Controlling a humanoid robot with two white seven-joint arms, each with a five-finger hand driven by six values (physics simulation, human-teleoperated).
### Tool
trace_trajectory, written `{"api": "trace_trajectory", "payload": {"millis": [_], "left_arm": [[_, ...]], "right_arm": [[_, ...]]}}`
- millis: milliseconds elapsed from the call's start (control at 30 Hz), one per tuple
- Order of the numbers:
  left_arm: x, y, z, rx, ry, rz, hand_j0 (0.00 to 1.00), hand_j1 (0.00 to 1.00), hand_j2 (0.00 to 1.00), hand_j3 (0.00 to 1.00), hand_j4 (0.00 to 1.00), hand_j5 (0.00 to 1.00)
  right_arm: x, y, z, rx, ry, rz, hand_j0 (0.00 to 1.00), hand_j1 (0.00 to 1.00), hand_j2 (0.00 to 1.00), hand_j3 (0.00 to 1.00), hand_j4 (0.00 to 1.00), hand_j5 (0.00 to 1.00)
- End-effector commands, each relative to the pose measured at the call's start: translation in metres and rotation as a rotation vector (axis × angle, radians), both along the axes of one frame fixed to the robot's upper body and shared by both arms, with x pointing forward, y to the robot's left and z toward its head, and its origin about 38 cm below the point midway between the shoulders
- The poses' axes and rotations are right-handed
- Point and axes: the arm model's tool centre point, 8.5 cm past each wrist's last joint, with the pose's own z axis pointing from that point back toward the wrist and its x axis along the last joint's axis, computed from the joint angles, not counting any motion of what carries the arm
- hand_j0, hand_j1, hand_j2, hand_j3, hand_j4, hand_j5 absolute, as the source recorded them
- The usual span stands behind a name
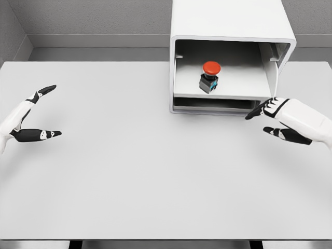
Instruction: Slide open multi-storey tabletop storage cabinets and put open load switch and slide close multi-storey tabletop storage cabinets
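The cabinet (231,31) is a white box w/ rounded corners, standing at the far side of the table (129,176), right of centre; its front is open, showing a pale tray-like shelf (244,83) inside and a dark narrow gap under it. The switch (209,77) sits on that shelf, approx. mid-cabinet; it has a round red mushroom-style cap on top, a small dark grey body below w/ a bit of teal at the base; it stands upright, touching nothing but the shelf.

The right hand (282,120) hovers just in front of the cabinet's lower right corner; fingers spread, thumb apart from the rest, holding nothing; black fingertips point left. The left hand (28,115) is at the table's left edge, well apart from the cabinet; fingers wide, thumb and forefinger splayed, empty.
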Motion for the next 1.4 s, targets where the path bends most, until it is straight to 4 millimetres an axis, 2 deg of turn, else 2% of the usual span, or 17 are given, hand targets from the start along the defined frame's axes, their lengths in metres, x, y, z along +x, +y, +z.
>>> {"api": "trace_trajectory", "payload": {"millis": [0,500,600,967,1100,1233,1333,1367], "left_arm": [[0.000,0.001,0.000,-0.009,-0.001,0.002,1.00,1.00,1.00,1.00,1.00,1.00],[0.000,0.000,0.000,-0.010,-0.001,0.001,1.00,1.00,1.00,1.00,1.00,1.00],[0.000,-0.001,0.000,-0.013,-0.003,0.000,1.00,1.00,1.00,1.00,1.00,1.00],[-0.001,-0.001,-0.001,-0.015,-0.001,0.000,1.00,1.00,1.00,1.00,1.00,1.00],[-0.001,-0.001,-0.001,-0.015,-0.001,0.000,1.00,1.00,1.00,1.00,1.00,1.00],[-0.001,-0.001,-0.001,-0.015,-0.001,0.000,1.00,1.00,1.00,1.00,1.00,1.00],[-0.001,-0.002,-0.001,-0.016,-0.001,0.000,1.00,1.00,1.00,1.00,1.00,1.00],[-0.001,-0.002,-0.001,-0.014,0.000,0.000,1.00,1.00,1.00,1.00,1.00,1.00]], "right_arm": [[0.002,0.000,-0.006,0.012,0.020,-0.005,0.68,0.68,0.68,0.68,0.68,0.68],[0.036,0.012,-0.023,0.046,0.057,-0.010,0.68,0.68,0.68,0.68,0.68,0.68],[0.038,0.011,-0.026,0.045,0.067,-0.014,0.68,0.68,0.68,0.68,0.68,0.68],[0.058,0.011,-0.019,0.054,0.050,-0.028,0.69,0.69,0.69,0.69,0.69,0.69],[0.058,0.011,-0.019,0.053,0.050,-0.030,0.69,0.69,0.69,0.69,0.69,0.69],[0.054,0.007,-0.021,0.046,0.057,-0.032,0.69,0.69,0.69,0.69,0.69,0.69],[0.049,-0.017,-0.014,-0.017,0.061,-0.064,0.70,0.70,0.70,0.70,0.70,0.70],[0.048,-0.020,-0.013,-0.026,0.063,-0.066,0.70,0.70,0.70,0.70,0.70,0.70]]}}
